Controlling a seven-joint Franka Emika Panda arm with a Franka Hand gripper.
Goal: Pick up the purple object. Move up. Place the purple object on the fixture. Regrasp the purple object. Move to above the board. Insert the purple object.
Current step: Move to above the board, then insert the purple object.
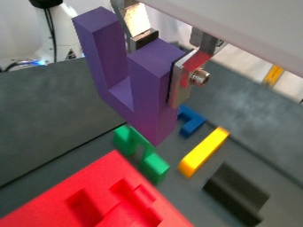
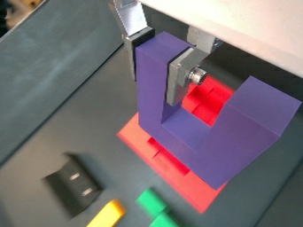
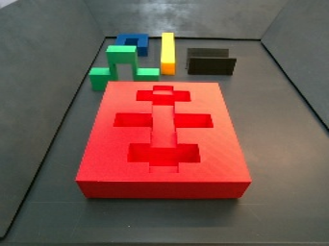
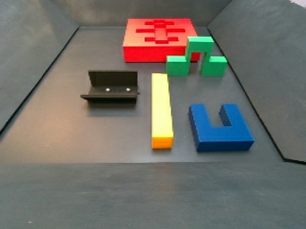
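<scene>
**Mia:** What do you see in a wrist view?

**Ben:** The gripper point(image 1: 160, 66) is pinching the purple object point(image 1: 124, 75). One prong sits between the silver fingers point(image 1: 183, 80). The piece is up in the air. Far below it are the green block point(image 1: 140, 149), the yellow bar point(image 1: 204, 151), a bit of the blue block point(image 1: 190, 121), the fixture point(image 1: 243, 193) and a corner of the board point(image 1: 83, 191).

**Mia:** And another wrist view?

**Ben:** The same hold. A finger point(image 2: 182, 78) presses on the purple object point(image 2: 207, 129), and the board point(image 2: 166, 151) is under it, lower down. The fixture point(image 2: 73, 184) is off to the side with nothing on it.

**Mia:** What about a side view?

**Ben:** The board point(image 3: 103, 154) has all its holes empty. Behind it stand the green block point(image 3: 118, 63), blue block point(image 3: 126, 45), yellow bar point(image 3: 167, 52) and fixture point(image 3: 211, 62). No gripper and no purple piece show here.

**Mia:** And a side view from elsewhere?

**Ben:** The fixture point(image 4: 113, 88) is bare. The yellow bar point(image 4: 160, 109), blue block point(image 4: 220, 125), green block point(image 4: 199, 55) and board point(image 4: 134, 43) rest on the floor.

**Mia:** So how far along is it?

**Ben:** I think the piece is picked up and lifted. I cannot tell if the regrasp is done. Putting it into the board is left.
</scene>
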